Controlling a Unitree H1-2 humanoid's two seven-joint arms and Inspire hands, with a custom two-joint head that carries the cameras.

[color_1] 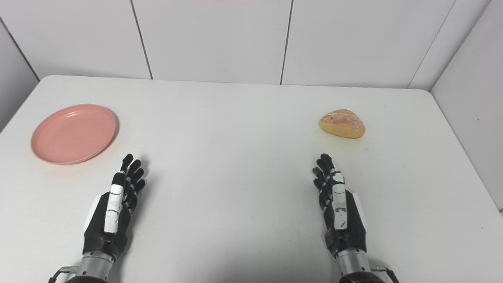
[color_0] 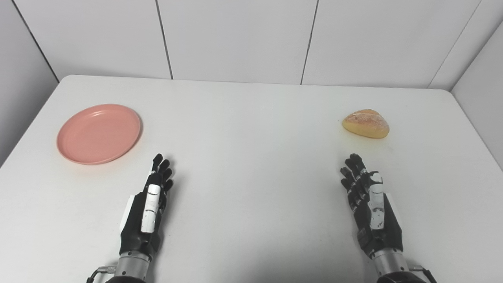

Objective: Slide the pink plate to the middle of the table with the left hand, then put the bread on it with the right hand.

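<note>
A round pink plate (color_0: 99,133) lies empty on the white table (color_0: 251,129) at the left. A golden bread roll (color_0: 366,123) lies on the table at the right. My left hand (color_0: 148,208) is open and empty near the front edge, below and to the right of the plate, not touching it. My right hand (color_0: 369,204) is open and empty near the front edge, below the bread and apart from it. Both hands stand edge-up with fingers stretched forward.
White panel walls (color_0: 235,35) close the table's far side, and grey walls stand at both sides. The table's rounded far corners show at left and right.
</note>
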